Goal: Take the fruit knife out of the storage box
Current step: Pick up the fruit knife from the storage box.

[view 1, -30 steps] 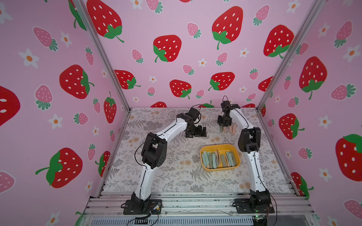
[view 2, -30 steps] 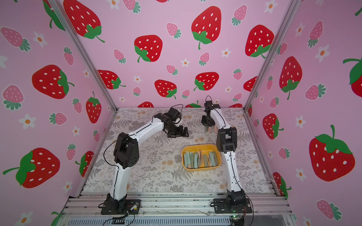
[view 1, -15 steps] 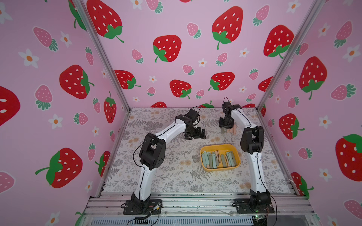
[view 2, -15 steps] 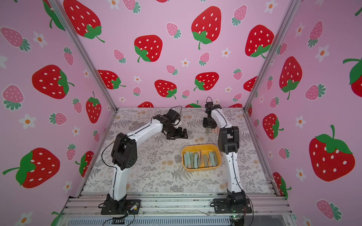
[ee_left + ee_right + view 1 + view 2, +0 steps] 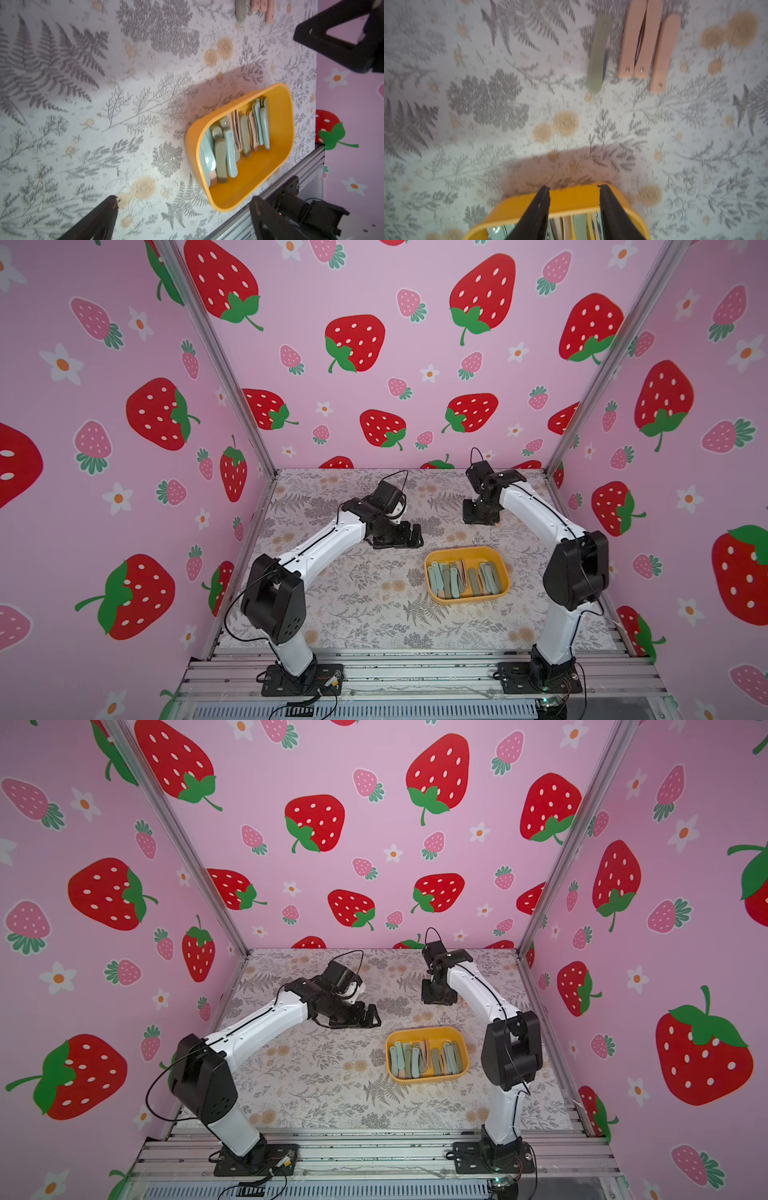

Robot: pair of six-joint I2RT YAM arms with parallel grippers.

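The storage box [image 5: 465, 551] [image 5: 424, 1031] is a shallow yellow-orange tub near the right arm, holding several folded fruit knives [image 5: 451, 578] [image 5: 230, 149] in green, teal and pink. More fruit knives lie on the table beyond it: an olive one [image 5: 598, 54] [image 5: 241, 10] and three pink ones [image 5: 661, 52]. My right gripper [image 5: 573, 187] [image 5: 480, 515] hangs open and empty between those knives and the box rim [image 5: 571, 198]. The left gripper [image 5: 184, 199] [image 5: 409, 537] is wide open and empty, hovering to the left of the box [image 5: 270, 166].
A floral mat [image 5: 353, 605] covers the table, walled by pink strawberry panels on three sides. An aluminium rail [image 5: 415, 672] with both arm bases runs along the front edge. The right arm's elbow [image 5: 575, 572] stands close to the box's right side.
The right gripper has opened, left a pink knife on the table and drawn back toward the box. The left gripper has shifted slightly toward the front.
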